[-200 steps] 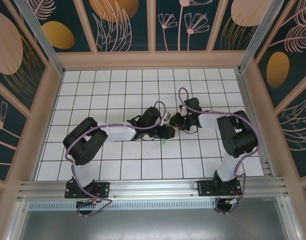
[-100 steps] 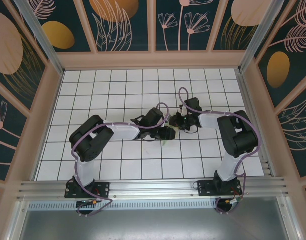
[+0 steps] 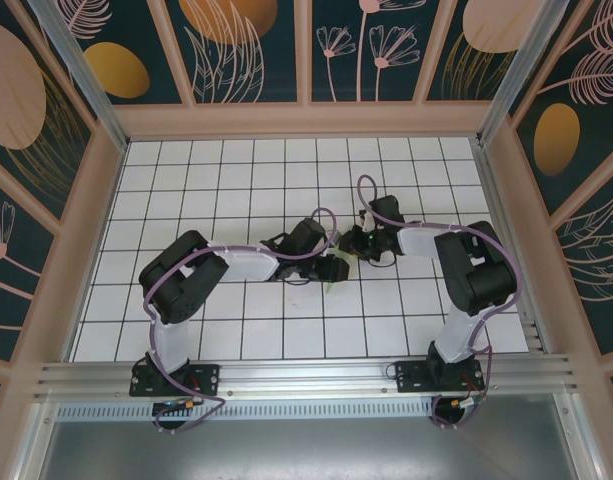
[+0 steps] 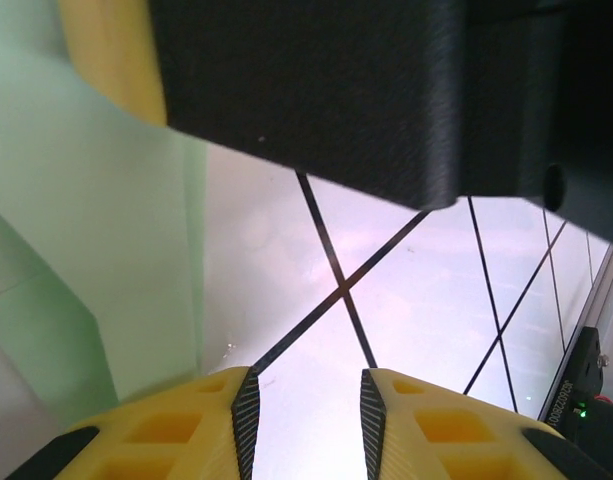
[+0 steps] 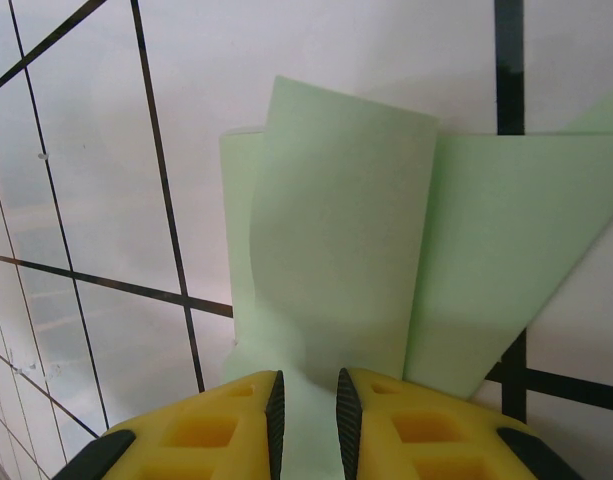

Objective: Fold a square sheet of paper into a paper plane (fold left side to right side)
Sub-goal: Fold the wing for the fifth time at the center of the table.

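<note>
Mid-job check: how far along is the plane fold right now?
Done: the paper already carries folds, with overlapping flaps that do not look pressed flat on the table. In hand: the right end effector sits at its near edge, jaws narrowly parted; the left end effector is open over bare grid beside the paper. Left: no slim pointed dart yet, so further folds and creasing remain.

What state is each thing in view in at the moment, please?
Paper, partly folded, flaps overlapping, one curling up.
Left end effector, slightly open, empty, beside the paper's edge.
Right end effector, slightly open, tips at the paper's folded flaps.
</note>
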Controlling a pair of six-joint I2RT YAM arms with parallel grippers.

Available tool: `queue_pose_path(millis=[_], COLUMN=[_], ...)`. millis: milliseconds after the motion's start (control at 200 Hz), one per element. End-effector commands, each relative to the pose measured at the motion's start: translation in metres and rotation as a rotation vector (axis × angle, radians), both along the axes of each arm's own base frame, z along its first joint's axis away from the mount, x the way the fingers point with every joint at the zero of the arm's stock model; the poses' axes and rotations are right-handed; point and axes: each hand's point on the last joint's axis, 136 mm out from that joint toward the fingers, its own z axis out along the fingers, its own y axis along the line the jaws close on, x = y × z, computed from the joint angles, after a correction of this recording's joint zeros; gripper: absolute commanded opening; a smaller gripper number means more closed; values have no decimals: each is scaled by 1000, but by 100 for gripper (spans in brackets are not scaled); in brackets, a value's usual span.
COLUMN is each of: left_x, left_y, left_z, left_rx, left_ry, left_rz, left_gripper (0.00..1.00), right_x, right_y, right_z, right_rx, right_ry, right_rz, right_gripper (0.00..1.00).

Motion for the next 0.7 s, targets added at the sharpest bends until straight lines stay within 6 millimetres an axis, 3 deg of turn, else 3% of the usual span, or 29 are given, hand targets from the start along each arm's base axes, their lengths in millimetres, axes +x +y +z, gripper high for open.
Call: queue_pose_path(millis=[0, 240, 365, 495, 691], left_x=[-5, -10, -13, -15, -23], left_y=[9, 12, 18, 22, 30], left_z=[-22, -33, -43, -48, -61], left_rx=[40, 55, 91, 113, 138], left_ry=[36, 63, 81, 88, 119], left_rz=[8, 8, 15, 21, 22], left_gripper=[35, 35, 35, 35, 34], right_x=[-23, -18, -7, -1, -16], right_y=[-19, -16, -7, -11, -12], right_z=[-33, -27, 0, 25, 37], right_rx=[-122, -101, -40, -23, 7], right_ry=[101, 78, 2, -53, -49], right_rz=[-10, -5, 0, -6, 4], right_gripper=[26, 26, 26, 24, 13])
